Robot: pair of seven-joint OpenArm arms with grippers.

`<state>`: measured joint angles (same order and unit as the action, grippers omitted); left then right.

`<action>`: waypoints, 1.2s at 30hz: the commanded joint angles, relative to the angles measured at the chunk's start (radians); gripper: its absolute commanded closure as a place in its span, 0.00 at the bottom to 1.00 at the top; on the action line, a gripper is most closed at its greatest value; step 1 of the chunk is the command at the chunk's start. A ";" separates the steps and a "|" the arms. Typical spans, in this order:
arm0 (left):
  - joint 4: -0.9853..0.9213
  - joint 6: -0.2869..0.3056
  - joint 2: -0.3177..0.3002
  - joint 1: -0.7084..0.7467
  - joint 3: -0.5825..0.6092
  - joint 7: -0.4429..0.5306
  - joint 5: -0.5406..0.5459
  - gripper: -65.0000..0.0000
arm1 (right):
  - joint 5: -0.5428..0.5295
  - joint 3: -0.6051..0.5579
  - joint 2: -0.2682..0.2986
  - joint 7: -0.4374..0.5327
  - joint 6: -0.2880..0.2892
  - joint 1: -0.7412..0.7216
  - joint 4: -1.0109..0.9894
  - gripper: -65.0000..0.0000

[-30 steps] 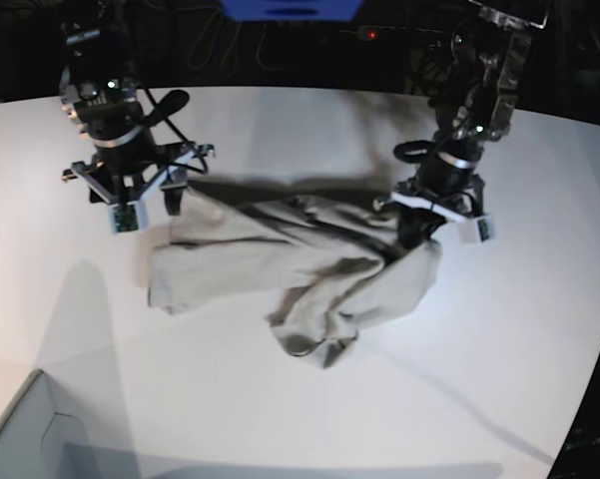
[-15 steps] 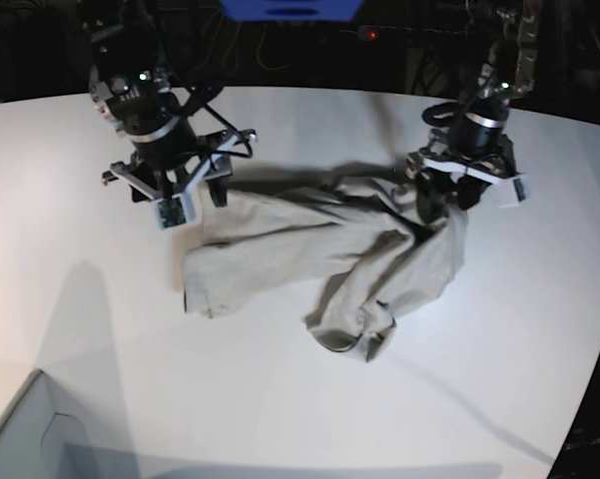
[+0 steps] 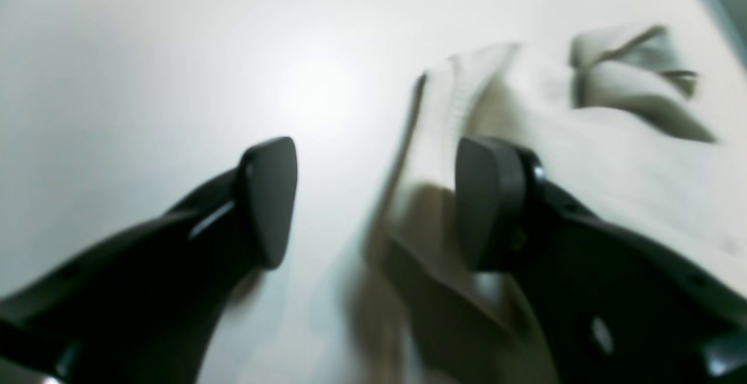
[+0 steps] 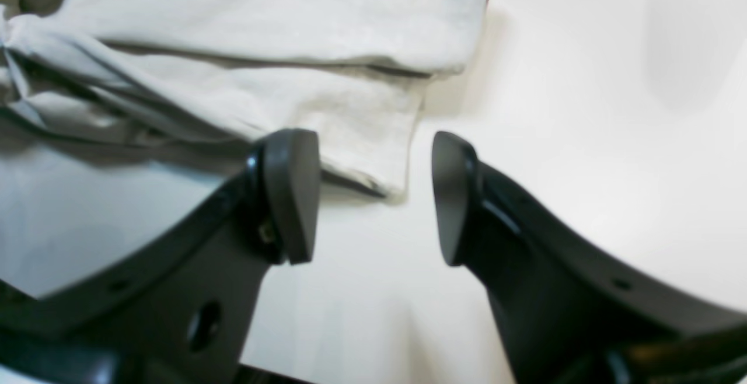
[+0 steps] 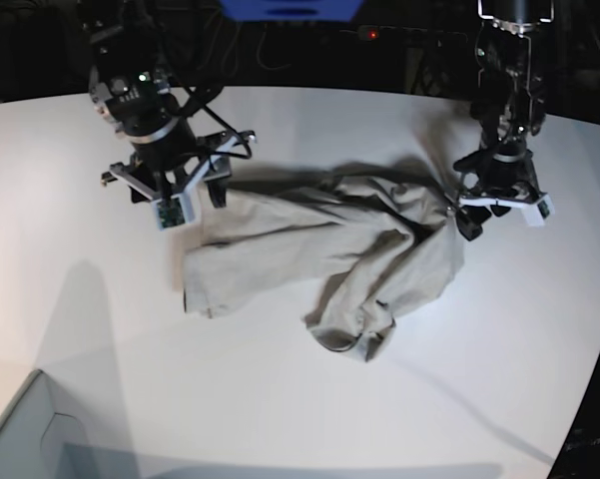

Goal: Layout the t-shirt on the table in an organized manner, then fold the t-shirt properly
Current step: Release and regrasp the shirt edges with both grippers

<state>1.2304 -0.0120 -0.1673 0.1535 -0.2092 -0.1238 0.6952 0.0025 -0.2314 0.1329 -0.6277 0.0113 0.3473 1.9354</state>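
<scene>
The light grey-beige t-shirt lies crumpled on the white table, with its collar end bunched toward the front. My left gripper hovers at the shirt's right edge, open and holding nothing. The blurred left wrist view shows that gripper open above the t-shirt's edge. At the shirt's upper left edge my right gripper also stands open. In the right wrist view its jaws are apart over bare table, and a hemmed corner of the t-shirt lies just ahead of them.
A grey box corner sits at the front left of the table. The table's curved far edge runs behind both arms, with dark clutter and a blue object beyond it.
Both arms moved right and the shirt shifted right with them. The left gripper opened, let go of the shirt and drew away to the right. The right arm has since stayed put.
</scene>
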 commanded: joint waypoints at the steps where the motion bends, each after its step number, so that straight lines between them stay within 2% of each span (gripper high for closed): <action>1: -0.007 0.010 -0.013 -0.024 0.018 0.017 0.001 0.37 | 0.001 0.004 0.004 0.021 -0.004 -0.003 0.017 0.52; 12: -0.048 0.010 -0.007 -0.075 0.167 0.019 0.001 0.38 | 0.003 -0.001 0.006 0.024 -0.004 0.048 0.016 0.51; 14: -0.054 0.010 -0.007 -0.088 0.184 0.019 0.001 0.48 | 0.003 -0.007 0.003 0.024 -0.004 0.046 -0.017 0.47; 15: -0.054 0.010 -0.007 -0.088 0.184 0.019 0.001 0.56 | 0.003 -0.009 0.003 0.025 -0.004 0.042 -0.041 0.45; 19: -0.051 0.010 -0.005 -0.090 0.182 0.019 0.002 1.00 | 0.003 -0.010 0.003 0.025 -0.004 -0.007 -0.136 0.38; 21: -0.045 0.010 -0.005 -0.091 0.181 0.019 0.002 1.00 | 0.003 -0.010 0.003 0.029 -0.004 -0.035 -0.187 0.38; 22: -0.041 0.010 -0.005 -0.090 0.179 0.019 0.002 0.97 | 0.003 -0.010 0.003 0.036 -0.004 -0.052 -0.213 0.38; 25: -0.025 0.010 -0.015 -0.082 0.176 0.019 0.002 1.00 | 0.003 -0.012 0.003 0.090 -0.004 -0.081 -0.281 0.38; 29: -0.014 0.010 -0.016 -0.081 0.176 0.019 0.002 1.00 | 0.004 -0.081 0.011 0.167 -0.004 -0.118 -0.359 0.38; 32: -0.014 0.010 -0.018 -0.081 0.176 0.019 0.002 1.00 | 0.004 -0.150 0.041 0.196 -0.007 -0.132 -0.402 0.38; 36: -0.014 0.010 -0.018 -0.081 0.176 0.019 0.002 1.00 | 0.004 -0.165 0.043 0.245 -0.015 -0.132 -0.409 0.38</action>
<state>1.1969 -0.0113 -0.1795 0.0853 -0.0299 -0.1272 0.6968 0.0063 -0.3958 0.1745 -0.4103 0.0067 0.2253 1.5089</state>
